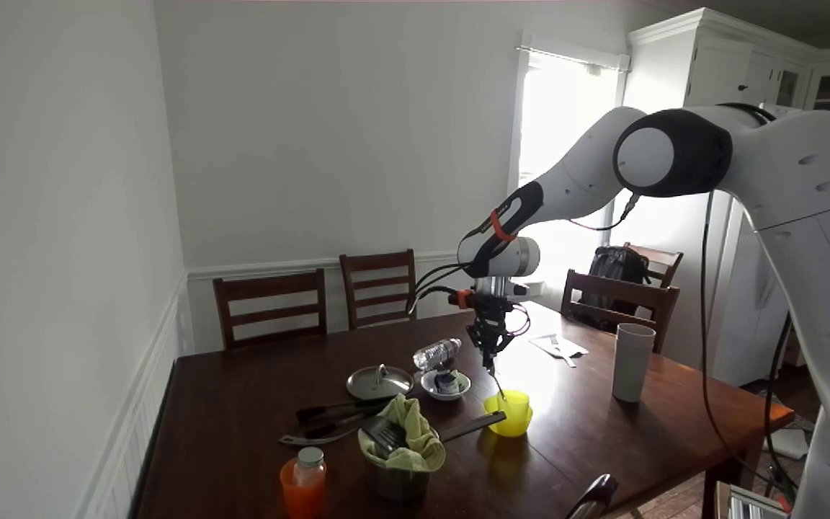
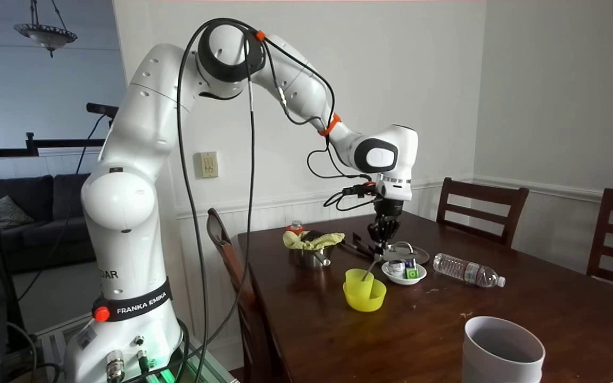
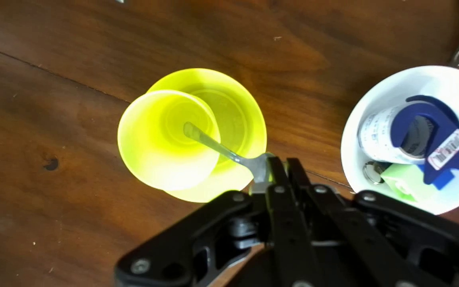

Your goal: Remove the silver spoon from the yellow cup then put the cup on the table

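"How's the room?"
"In an exterior view, chairs (image 1: 271,288) flank a dark, glossy worktop (image 1: 242,386), a bright window (image 1: 570,122) beyond."
"Next?"
"In an exterior view, the yellow cup (image 2: 357,286) sits inside a yellow bowl (image 2: 366,306) on the worktop; a sofa (image 2: 24,234) stands well back."
"And the wrist view?"
"The pincer (image 3: 284,161) pinches the spoon (image 3: 217,146), which slants into the cup; a seam (image 3: 54,75) crosses the worktop."

"FRANKA EMIKA" on black base band (image 2: 133,304); apparently "DAR" on white arm link (image 2: 128,252) above.
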### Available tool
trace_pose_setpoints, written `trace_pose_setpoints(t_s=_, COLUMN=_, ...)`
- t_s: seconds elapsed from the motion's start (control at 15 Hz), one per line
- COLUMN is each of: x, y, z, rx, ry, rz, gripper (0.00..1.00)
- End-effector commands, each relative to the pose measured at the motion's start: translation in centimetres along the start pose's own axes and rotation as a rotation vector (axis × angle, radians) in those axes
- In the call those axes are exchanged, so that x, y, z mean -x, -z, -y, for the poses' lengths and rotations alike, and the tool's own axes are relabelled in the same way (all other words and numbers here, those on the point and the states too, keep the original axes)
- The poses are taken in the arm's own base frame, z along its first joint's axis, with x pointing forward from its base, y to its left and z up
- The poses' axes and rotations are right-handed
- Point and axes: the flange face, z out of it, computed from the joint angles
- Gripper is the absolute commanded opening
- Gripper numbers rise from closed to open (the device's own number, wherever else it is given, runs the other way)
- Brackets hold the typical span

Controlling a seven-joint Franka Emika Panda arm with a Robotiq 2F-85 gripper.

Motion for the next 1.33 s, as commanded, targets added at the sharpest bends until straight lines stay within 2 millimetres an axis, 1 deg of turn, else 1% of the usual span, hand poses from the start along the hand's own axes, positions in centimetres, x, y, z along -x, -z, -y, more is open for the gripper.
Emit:
trace_pose_setpoints(t_s=0.0, x=1.3, y=1.8, z=-1.6, rx=-0.032, ry=-0.015, rz=-0.052, gripper=0.05)
trace_pose_setpoints(t_s=0.2, x=1.8, y=3.3, z=-2.3, rx=-0.063, ry=-0.016, rz=-0.110, gripper=0.05)
trace_pose_setpoints(t_s=0.47, x=2.1, y=5.9, z=-3.8, rx=-0.113, ry=-0.013, rz=-0.170, gripper=0.05)
trace_pose_setpoints(t_s=0.53, x=2.0, y=6.6, z=-4.3, rx=-0.119, ry=-0.010, rz=-0.174, gripper=0.05)
trace_pose_setpoints(t_s=0.67, x=1.0, y=7.9, z=-5.3, rx=-0.124, ry=-0.008, rz=-0.187, gripper=0.05)
trace_pose_setpoints(t_s=0.8, x=-0.8, y=8.3, z=-6.5, rx=-0.113, ry=-0.006, rz=-0.165, gripper=0.05)
trace_pose_setpoints(t_s=0.93, x=-3.7, y=7.7, z=-7.9, rx=-0.095, ry=-0.012, rz=-0.127, gripper=0.05)
trace_pose_setpoints(t_s=1.07, x=-6.4, y=6.5, z=-9.1, rx=-0.076, ry=-0.009, rz=-0.086, gripper=0.04)
trace_pose_setpoints(t_s=1.27, x=-9.5, y=4.2, z=-10.6, rx=-0.042, ry=0.005, rz=-0.017, gripper=0.04)
